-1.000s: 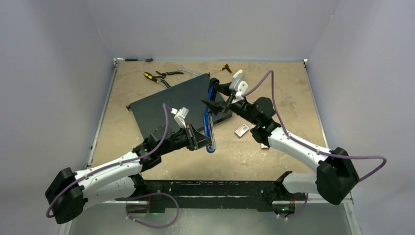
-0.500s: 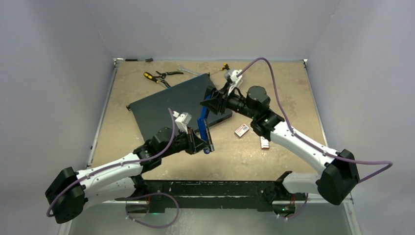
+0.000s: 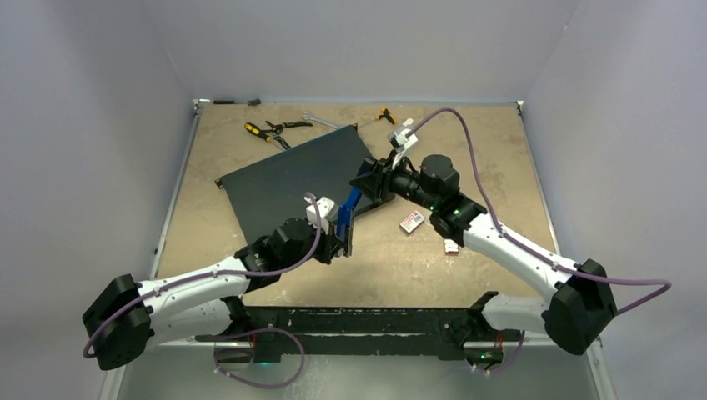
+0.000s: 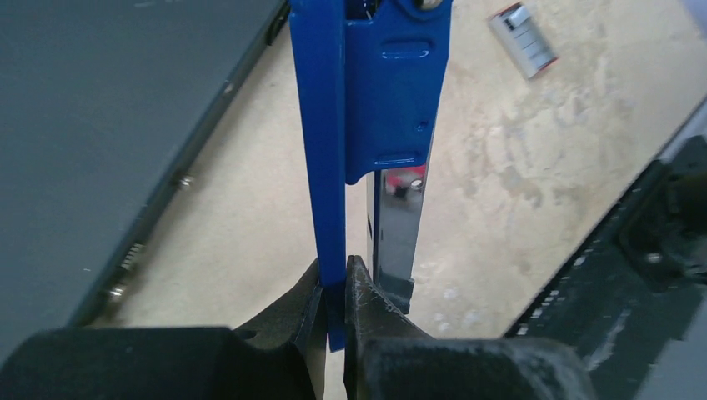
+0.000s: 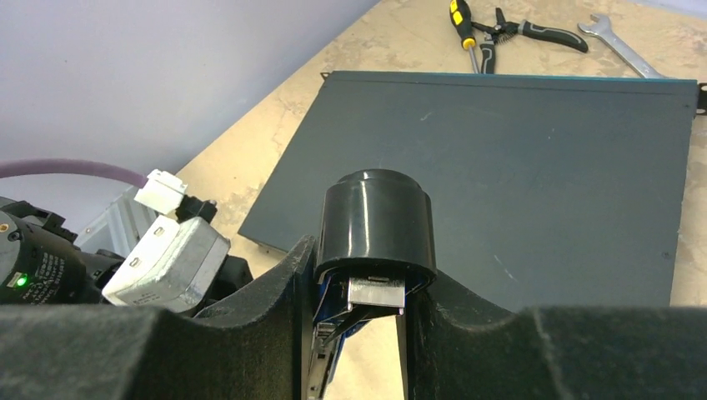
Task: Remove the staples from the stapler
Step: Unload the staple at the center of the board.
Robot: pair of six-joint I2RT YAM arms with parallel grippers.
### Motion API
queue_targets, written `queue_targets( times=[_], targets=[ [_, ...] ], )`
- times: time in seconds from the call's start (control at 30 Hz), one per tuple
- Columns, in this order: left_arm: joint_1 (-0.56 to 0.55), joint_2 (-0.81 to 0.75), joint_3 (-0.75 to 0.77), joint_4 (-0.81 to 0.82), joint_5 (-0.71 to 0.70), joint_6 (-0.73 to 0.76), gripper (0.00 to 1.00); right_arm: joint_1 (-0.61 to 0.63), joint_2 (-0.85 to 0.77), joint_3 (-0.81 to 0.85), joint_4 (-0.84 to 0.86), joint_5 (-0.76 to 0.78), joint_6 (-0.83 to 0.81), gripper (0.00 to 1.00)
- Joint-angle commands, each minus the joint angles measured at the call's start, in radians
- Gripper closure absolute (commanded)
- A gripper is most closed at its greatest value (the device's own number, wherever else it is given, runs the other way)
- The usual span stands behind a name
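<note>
Can't spot any staples, so probably still inside the shiny magazine [image 4: 398, 225] of the blue stapler [image 4: 367, 100], hanging tilted between both arms. Pinched tight at its thin base edge by the left gripper [image 4: 335, 292], clamped round the black cap end [image 5: 377, 217] by the right gripper [image 5: 357, 287]. Could twist out of that skinny edge grip on a hard pull, scattering staples everywhere.

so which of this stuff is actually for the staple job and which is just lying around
In the job: stapler, with the left hand and right hand both gripping it.
Lying about: dark panel, pliers, wrench, red-and-white box.
</note>
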Motion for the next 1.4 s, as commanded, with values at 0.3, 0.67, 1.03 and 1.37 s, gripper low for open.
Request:
queue_targets(
  times=[0.3, 0.67, 1.03, 1.37],
  targets=[
    [-0.086, 0.217, 0.128, 0.268, -0.264, 0.611, 1.00, -0.013, -0.214, -0.369, 0.288, 0.091, -0.110, 1.00],
    [-0.099, 0.341, 0.161, 0.398, -0.238, 0.822, 1.00, -0.013, -0.547, -0.590, 0.323, 0.135, -0.159, 1.00],
    [-0.100, 0.313, 0.188, 0.371, -0.128, 0.572, 1.00, -0.013, -0.456, -0.409, 0.175, 0.258, -0.170, 1.00],
    [-0.110, 0.278, 0.068, 0.537, 0.162, 0.028, 1.00, -0.013, -0.143, 0.149, -0.372, 0.360, -0.210, 1.00]
  ],
)
